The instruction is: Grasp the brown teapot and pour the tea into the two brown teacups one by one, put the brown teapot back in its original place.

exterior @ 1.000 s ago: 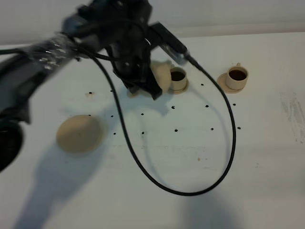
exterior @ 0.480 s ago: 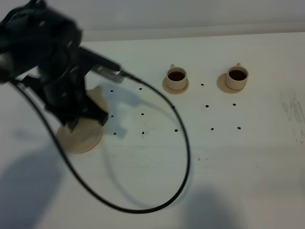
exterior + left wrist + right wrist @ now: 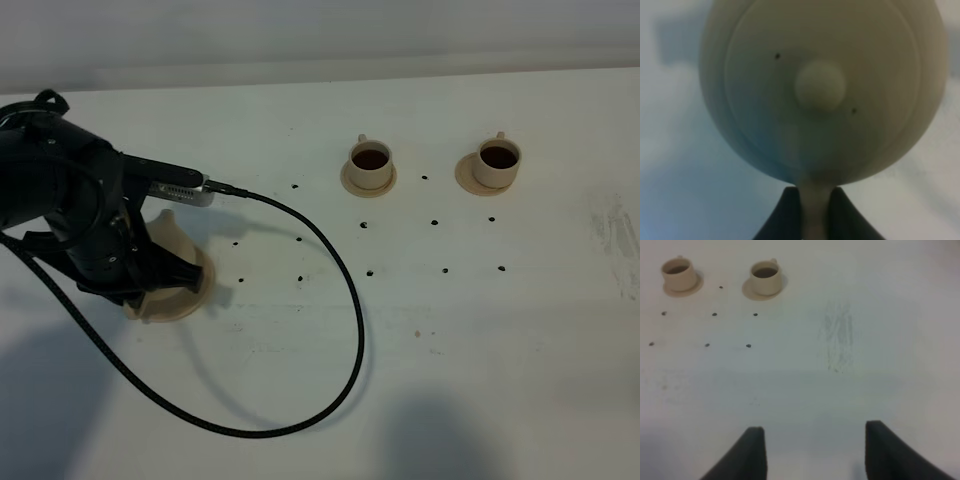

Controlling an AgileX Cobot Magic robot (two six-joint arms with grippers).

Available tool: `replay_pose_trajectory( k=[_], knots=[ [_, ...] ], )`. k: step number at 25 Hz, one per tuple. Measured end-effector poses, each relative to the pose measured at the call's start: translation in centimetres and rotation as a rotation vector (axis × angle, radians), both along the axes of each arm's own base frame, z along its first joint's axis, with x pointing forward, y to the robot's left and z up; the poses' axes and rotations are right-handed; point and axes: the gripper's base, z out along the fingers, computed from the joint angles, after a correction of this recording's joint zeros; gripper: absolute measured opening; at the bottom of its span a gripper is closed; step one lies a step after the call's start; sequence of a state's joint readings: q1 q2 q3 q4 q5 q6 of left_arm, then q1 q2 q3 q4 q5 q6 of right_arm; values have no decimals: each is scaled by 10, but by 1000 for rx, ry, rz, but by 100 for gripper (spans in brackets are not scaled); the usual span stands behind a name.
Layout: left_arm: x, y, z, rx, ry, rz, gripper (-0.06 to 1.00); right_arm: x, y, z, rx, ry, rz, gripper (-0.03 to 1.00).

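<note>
- The left gripper [image 3: 814,210] has its two dark fingers [image 3: 785,215] pressed together on the thin loop handle of the round, squat beige-tan ceramic teapot [image 3: 822,90]; the handle fills the narrow slot between them.
- In the left wrist view the teapot is seen from directly above: its circular lid with a rounded knob at the centre and two tiny dark specks on the lid surface.
- From the high camera the teapot [image 3: 175,232] is mostly hidden behind the black left arm [image 3: 70,215]; only a beige edge shows, directly over the flat round tan saucer disc [image 3: 172,300] on the left part of the white desk [image 3: 420,380]. Whether the pot's base touches the disc cannot be told.
- A black cable [image 3: 340,300] runs from the arm in a wide loop across the desk.
- The right gripper [image 3: 814,450] has its dark fingers [image 3: 747,452] spread wide apart with only bare desk between them, holding nothing.
- The two small beige-tan cylindrical teacups stand well apart from the teapot at the far side of the desk: the nearer teacup [image 3: 371,162] and the farther teacup [image 3: 497,163], each upright on its own small round tan saucer, each holding dark liquid.
- Small dark dots [image 3: 371,271] lie scattered over the desk between the cups and the disc.
- A faint grey smudge [image 3: 839,340] marks the desk to the right of the cups.
</note>
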State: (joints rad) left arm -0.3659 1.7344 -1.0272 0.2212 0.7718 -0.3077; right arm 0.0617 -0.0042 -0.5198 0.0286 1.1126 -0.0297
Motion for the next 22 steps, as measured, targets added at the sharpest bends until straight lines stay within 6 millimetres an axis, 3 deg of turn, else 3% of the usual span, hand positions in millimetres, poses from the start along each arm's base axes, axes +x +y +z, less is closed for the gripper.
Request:
replay_pose_trajectory(
  k=[12,19,22],
  knots=[
    [7,5,-26,-21,-5,15,8,0,0,0,0,0,0,43],
    [6,4,-28,-37,11,12,9,0,0,0,1,0,1,43],
    [6,3,-29,-47,17,6,15,0,0,0,1,0,1,43]
  ],
)
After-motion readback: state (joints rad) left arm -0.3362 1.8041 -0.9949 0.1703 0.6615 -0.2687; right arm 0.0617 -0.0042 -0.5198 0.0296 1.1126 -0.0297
